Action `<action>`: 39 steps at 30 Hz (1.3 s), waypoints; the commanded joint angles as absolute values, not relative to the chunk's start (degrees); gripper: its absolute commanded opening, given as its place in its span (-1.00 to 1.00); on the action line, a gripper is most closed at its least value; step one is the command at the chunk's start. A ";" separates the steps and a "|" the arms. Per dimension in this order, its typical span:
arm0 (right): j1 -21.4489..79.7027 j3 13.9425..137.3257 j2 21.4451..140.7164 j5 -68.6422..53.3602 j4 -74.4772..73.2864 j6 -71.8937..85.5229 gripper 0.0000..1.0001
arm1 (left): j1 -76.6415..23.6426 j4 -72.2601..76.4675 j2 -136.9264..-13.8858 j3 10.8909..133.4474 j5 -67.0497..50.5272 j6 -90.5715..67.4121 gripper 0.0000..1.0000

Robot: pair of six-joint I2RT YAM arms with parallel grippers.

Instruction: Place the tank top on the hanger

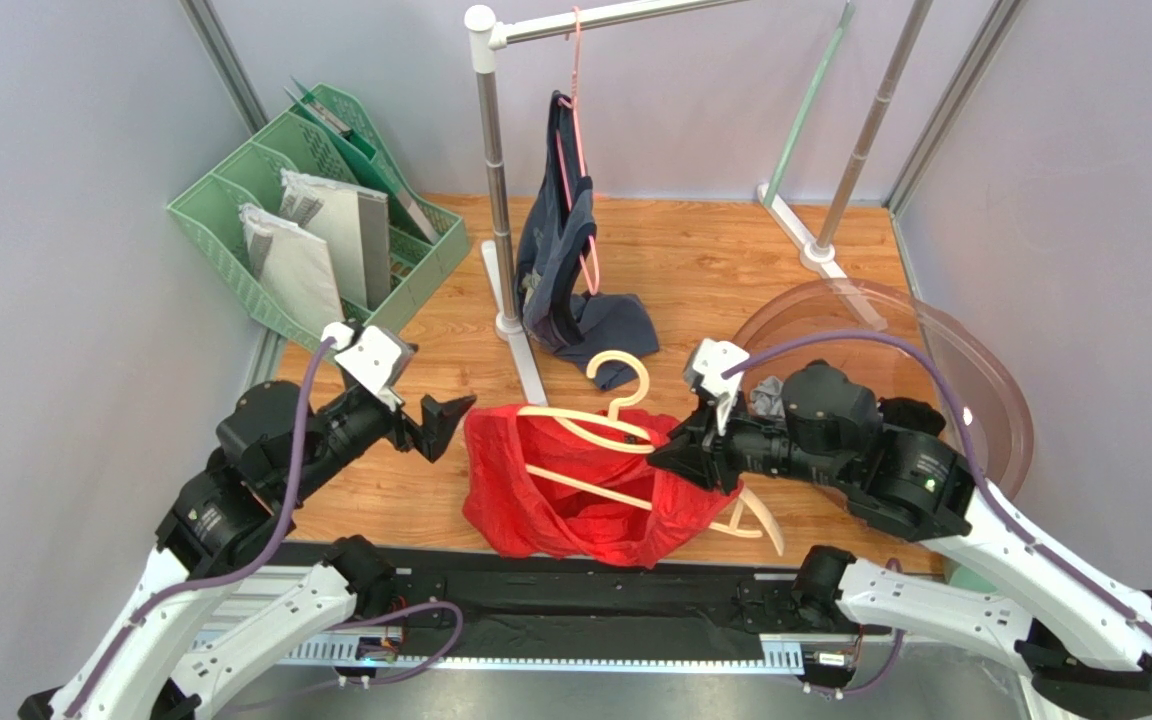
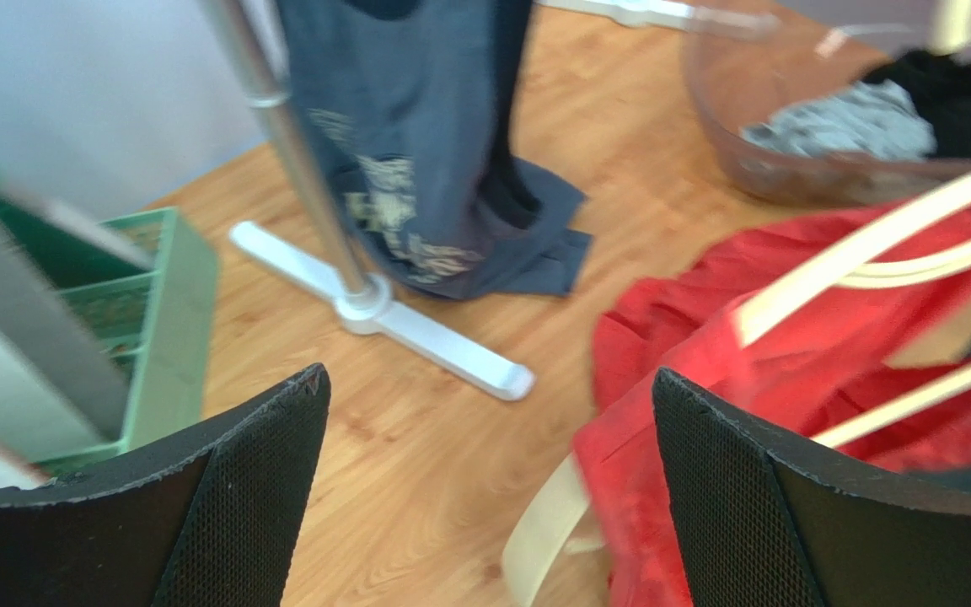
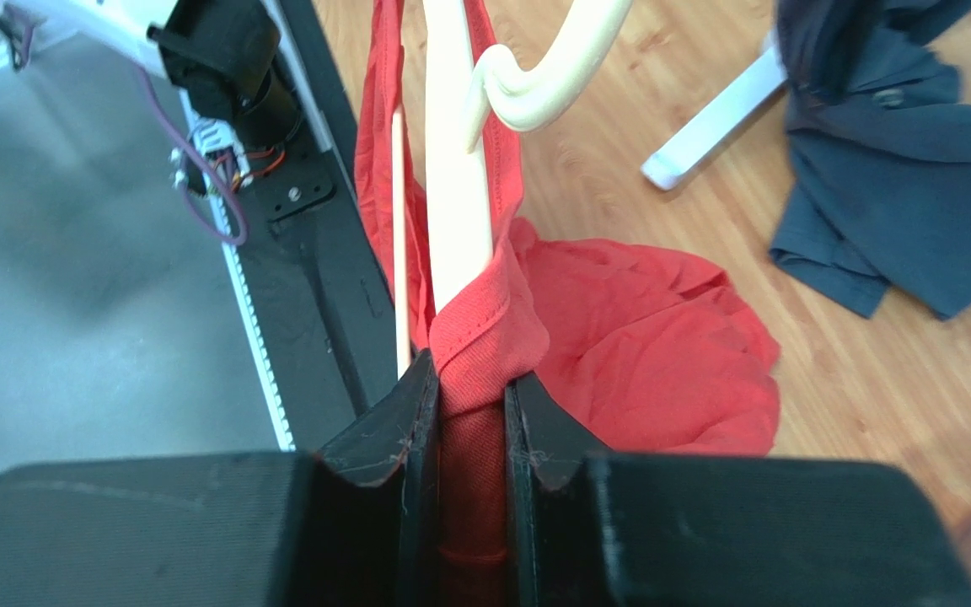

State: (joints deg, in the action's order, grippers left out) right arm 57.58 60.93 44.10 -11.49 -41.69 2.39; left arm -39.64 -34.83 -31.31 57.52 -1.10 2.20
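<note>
The red tank top (image 1: 567, 503) is held up bunched over the table's front part, with the cream hanger (image 1: 620, 428) partly inside it and the hook (image 1: 623, 368) sticking out toward the back. My right gripper (image 1: 683, 458) is at the top's right side. In the right wrist view it (image 3: 470, 369) is shut on a fold of the tank top (image 3: 630, 342), where the fabric covers the hanger's arm (image 3: 453, 152). My left gripper (image 1: 447, 425) hovers just left of the top. It (image 2: 491, 377) is wide open and empty, with the tank top (image 2: 757, 380) by its right finger. The hanger (image 2: 858, 253) crosses the cloth.
A green file rack (image 1: 312, 225) stands at the back left. A navy top (image 1: 560, 240) hangs from a thin pink hanger on the rail stand (image 1: 500, 180), whose white foot (image 2: 440, 335) lies ahead of my left gripper. A clear bowl (image 1: 973, 375) at the right holds a grey cloth (image 2: 845, 120).
</note>
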 commanded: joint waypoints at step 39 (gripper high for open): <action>57.74 89.37 46.04 35.59 -61.09 3.61 -1.00 | -16.79 -27.25 -38.85 55.55 -2.46 -7.91 0.98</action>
State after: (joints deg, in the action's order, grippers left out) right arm 57.60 84.12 42.85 29.21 -65.52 5.52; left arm -17.37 -29.61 -39.40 56.05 -0.78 -7.81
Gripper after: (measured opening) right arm 0.182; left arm 0.990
